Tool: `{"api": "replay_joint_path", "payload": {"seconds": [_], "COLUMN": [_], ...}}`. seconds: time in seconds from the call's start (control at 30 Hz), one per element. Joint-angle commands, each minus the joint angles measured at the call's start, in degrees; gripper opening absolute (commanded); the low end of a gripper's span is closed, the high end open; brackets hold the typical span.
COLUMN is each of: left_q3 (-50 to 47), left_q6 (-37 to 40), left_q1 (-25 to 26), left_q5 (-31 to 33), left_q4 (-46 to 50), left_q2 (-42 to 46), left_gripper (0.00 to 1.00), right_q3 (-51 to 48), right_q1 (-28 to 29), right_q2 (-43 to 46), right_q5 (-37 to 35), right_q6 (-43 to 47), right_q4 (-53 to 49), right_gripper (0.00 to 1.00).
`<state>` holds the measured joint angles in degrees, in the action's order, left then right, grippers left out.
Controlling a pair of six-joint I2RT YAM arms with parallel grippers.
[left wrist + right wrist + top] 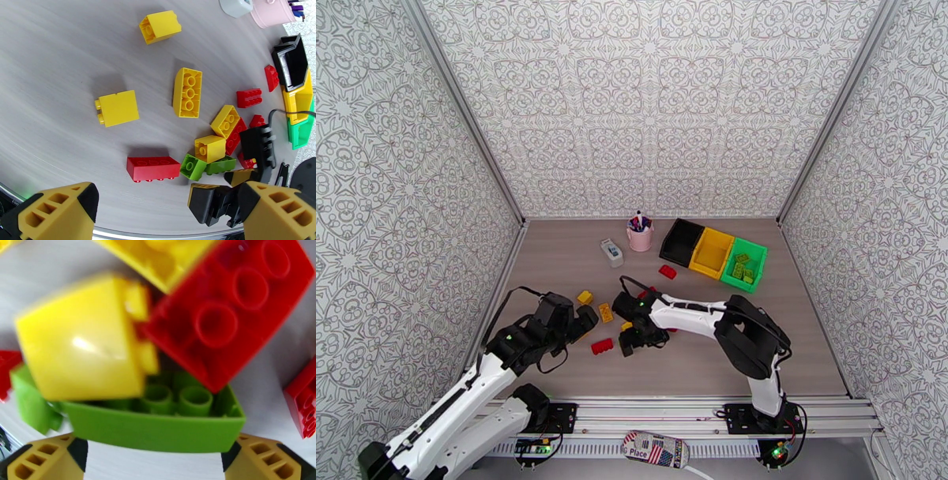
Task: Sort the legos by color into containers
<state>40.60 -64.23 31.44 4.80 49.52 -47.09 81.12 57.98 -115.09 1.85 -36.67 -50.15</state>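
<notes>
Loose legos lie mid-table: a long red brick (153,168), yellow bricks (117,107) (187,92) (160,26), and a heap of red, yellow and green ones (209,148). My right gripper (636,341) hangs low over that heap, open. In its wrist view a lime green brick (158,425) spans the gap just ahead of its fingertips (43,459), under a yellow brick (79,346) and a red one (229,307). My left gripper (166,221) is open and holds nothing, left of the heap and near the long red brick. The joined bins stand back right: black (681,241), yellow (711,253), and green (744,264) holding green bricks.
A pink cup with pens (640,235) and a small white box (611,252) stand at the back, left of the bins. One red brick (667,271) lies just in front of the black bin. Patterned walls close in three sides of the table (553,260).
</notes>
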Motion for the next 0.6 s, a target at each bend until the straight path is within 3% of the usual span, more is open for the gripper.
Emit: {"api": "replay_joint_path", "payload": {"seconds": [0.0,0.23,0.57], "left_q3": [1.7,1.9,1.9], "left_q6": [2.1,3.2,4.3], "left_q1": [-0.8,-1.7,-2.9], "left_q5": [0.1,-1.2,-2.8], "left_q4": [0.8,-0.3,-1.6], "left_q2": [-1.1,-2.5,-3.8], "left_gripper": [0.99,0.99,0.99], "right_q3": [3.2,4.9,6.8], "right_q1": [-0.1,-2.2,-3.2], "right_q2": [-3.1,-4.6,-5.7], "right_q5": [-2.0,-2.2,-1.0], "right_q6": [-0.2,-0.6,-0.2], "right_q4": [-1.3,-2.1,-2.5], "right_gripper": [0.95,0.92,0.78]}}
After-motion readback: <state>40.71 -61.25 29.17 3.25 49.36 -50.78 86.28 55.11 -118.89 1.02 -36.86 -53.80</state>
